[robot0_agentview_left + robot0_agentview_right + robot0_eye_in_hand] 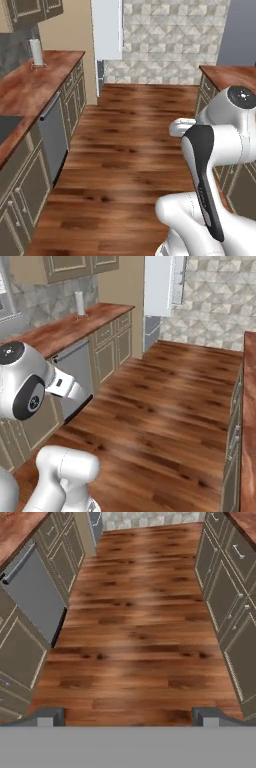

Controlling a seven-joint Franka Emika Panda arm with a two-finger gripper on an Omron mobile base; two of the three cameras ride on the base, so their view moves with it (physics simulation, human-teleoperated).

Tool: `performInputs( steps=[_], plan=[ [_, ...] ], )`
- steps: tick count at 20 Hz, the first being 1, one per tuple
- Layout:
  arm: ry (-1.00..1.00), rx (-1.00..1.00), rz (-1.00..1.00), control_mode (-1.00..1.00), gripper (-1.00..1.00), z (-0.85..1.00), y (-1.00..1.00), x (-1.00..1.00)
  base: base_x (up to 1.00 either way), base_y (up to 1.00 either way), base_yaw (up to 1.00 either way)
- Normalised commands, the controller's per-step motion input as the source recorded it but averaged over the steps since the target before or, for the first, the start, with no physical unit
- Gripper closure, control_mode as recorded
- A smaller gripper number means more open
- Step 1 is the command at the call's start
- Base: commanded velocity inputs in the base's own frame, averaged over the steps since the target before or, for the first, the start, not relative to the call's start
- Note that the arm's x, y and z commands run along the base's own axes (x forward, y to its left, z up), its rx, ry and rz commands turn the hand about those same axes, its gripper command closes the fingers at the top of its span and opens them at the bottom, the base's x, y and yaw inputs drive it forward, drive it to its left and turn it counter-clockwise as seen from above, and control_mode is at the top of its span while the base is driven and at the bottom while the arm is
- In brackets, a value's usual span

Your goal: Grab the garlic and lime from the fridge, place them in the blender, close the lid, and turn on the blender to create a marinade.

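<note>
My gripper is open, its two dark fingertips set wide apart with nothing between them. It looks down and forward along a wooden floor between two rows of cabinets. At the far end of the aisle stands a tall pale appliance with a thin vertical bar handle, apparently the fridge, and its door looks open. The garlic, the lime, the blender and the lid are out of view.
A wood-topped counter runs along the left, with a paper towel roll on it and a grey dishwasher below. A second counter with cabinets lines the right. The aisle between them is open floor.
</note>
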Motion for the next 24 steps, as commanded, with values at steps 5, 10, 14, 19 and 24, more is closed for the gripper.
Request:
performInputs(
  steps=[5, 10, 14, 19, 24],
  plan=[
    [0.00, 0.00, 0.00, 1.00, -1.00, 0.00, 0.00, 0.00, 1.00, 0.00, -0.28],
    [0.00, 0.00, 0.00, 1.00, -1.00, 0.00, 0.00, 0.00, 1.00, 0.00, -0.24],
    [0.00, 0.00, 0.00, 1.00, -1.00, 0.00, 0.00, 0.00, 1.00, 0.00, -0.20],
    [0.00, 0.00, 0.00, 1.00, -1.00, 0.00, 0.00, 0.00, 1.00, 0.00, -0.16],
    [0.00, 0.00, 0.00, 1.00, -1.00, 0.00, 0.00, 0.00, 1.00, -0.02, -0.12]
  ],
)
